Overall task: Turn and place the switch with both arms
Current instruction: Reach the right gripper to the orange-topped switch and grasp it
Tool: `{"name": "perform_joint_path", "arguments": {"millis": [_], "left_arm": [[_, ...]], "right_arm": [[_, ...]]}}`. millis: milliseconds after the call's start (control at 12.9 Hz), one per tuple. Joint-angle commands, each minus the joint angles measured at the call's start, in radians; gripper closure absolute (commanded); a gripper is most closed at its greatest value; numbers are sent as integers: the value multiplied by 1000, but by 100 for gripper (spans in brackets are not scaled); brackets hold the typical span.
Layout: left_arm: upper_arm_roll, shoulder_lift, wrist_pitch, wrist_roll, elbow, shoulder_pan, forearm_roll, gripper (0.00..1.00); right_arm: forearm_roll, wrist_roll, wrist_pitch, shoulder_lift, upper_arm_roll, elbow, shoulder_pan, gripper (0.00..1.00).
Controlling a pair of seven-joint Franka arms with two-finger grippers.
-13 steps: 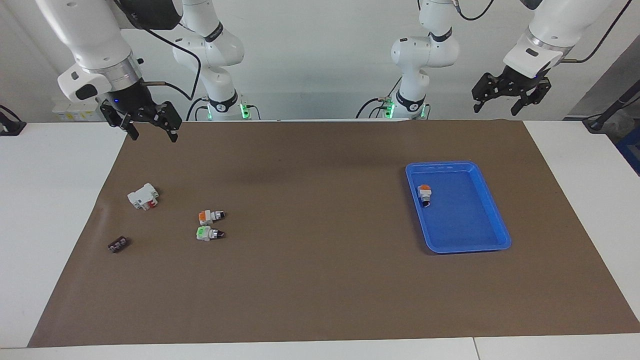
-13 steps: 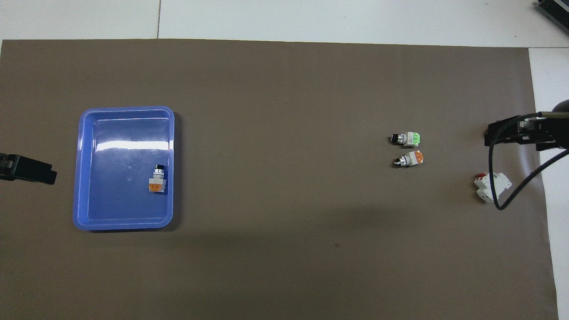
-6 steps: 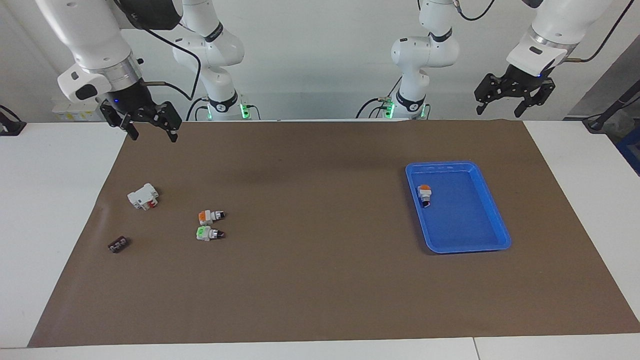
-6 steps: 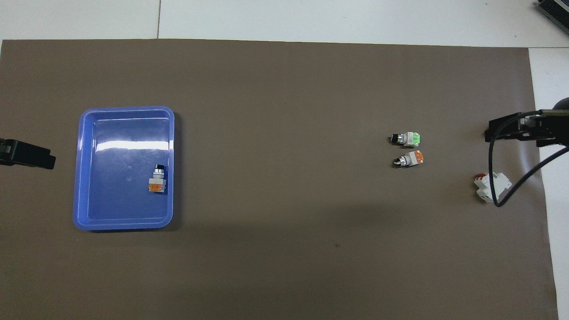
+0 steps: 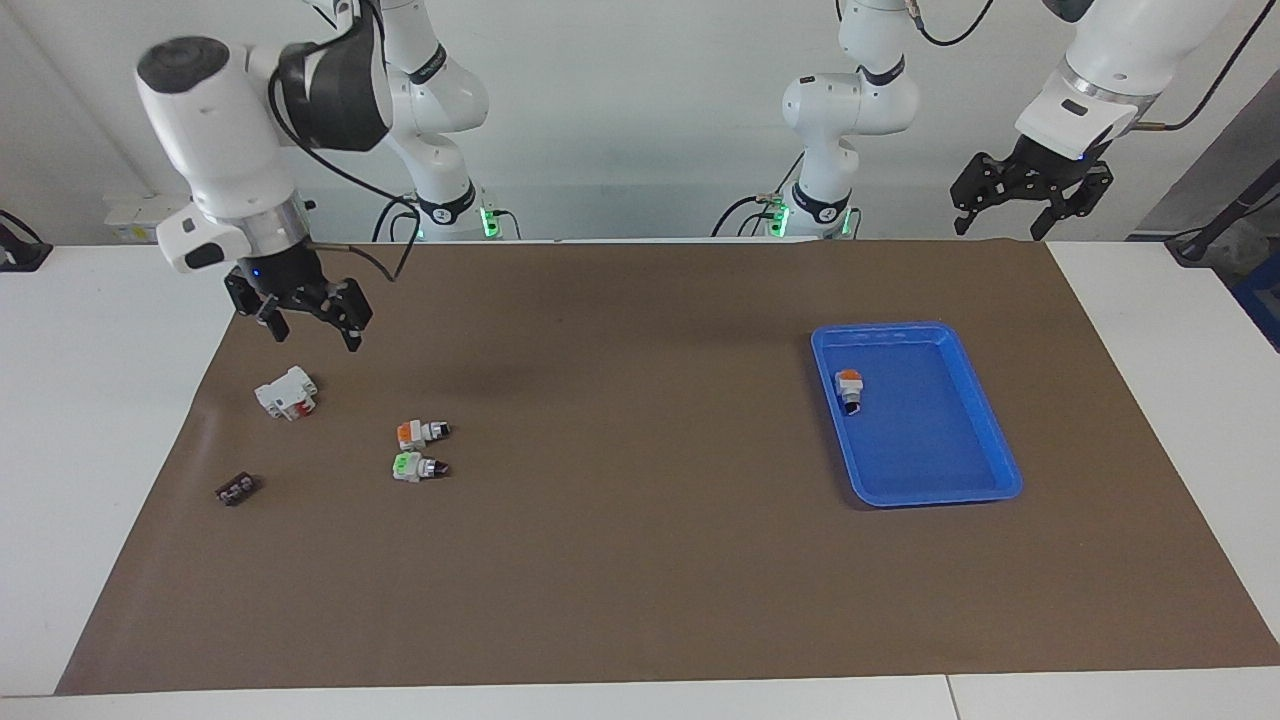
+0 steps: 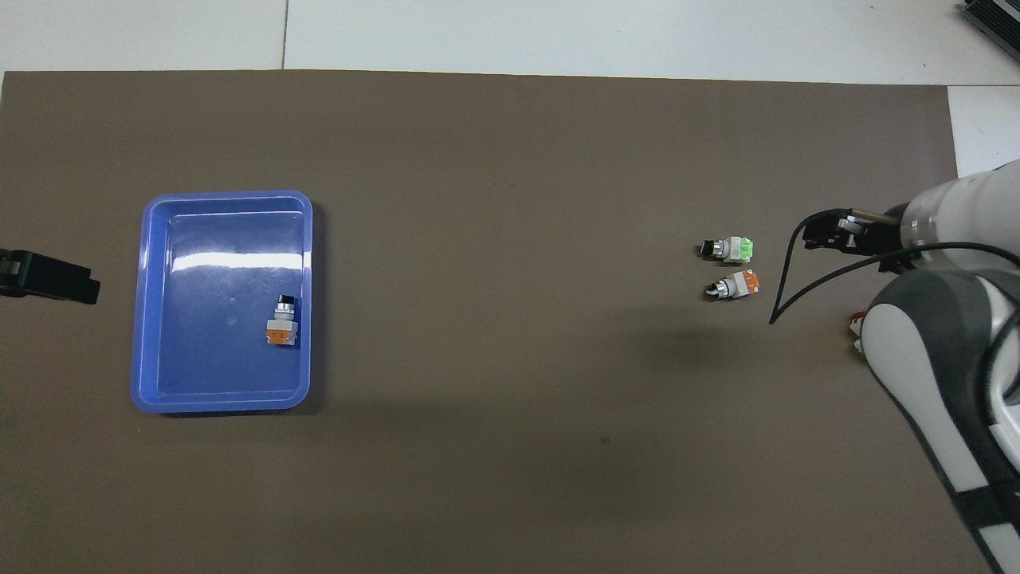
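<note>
White wall backing the rig; table is carrying a brown mat over most of its top. Right arm is reaching in at its own end of the table, right gripper hanging fingers spread wide, holding nothing, over the mat above the white block with red part. Left arm is waiting at the robots' edge near its own corner, left gripper raised, fingers spread, also holding nothing. Blue tray is sitting toward the left arm's end with one orange-ended switch lying inside. Switch with orange end is lying on the mat toward the right arm's end, just beside the green-ended switch. Small dark part is lying near the right arm's table edge.
</note>
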Motion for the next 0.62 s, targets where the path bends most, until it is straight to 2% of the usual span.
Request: {"name": "perform_joint_path", "arguments": {"millis": [0,154,541], "left_arm": [[-3,-20,-8,-9,-23,7,-7,0],[-3,-20,-8,-9,-23,7,-7,0],[-3,-20,-8,-9,-23,7,-7,0]], "right_arm": [[-23,342,83,68,6,-45,34,0],[-21,472,167,71,6,-143,53,0],[-5,484,253,80,4,-222,24,0]]}}
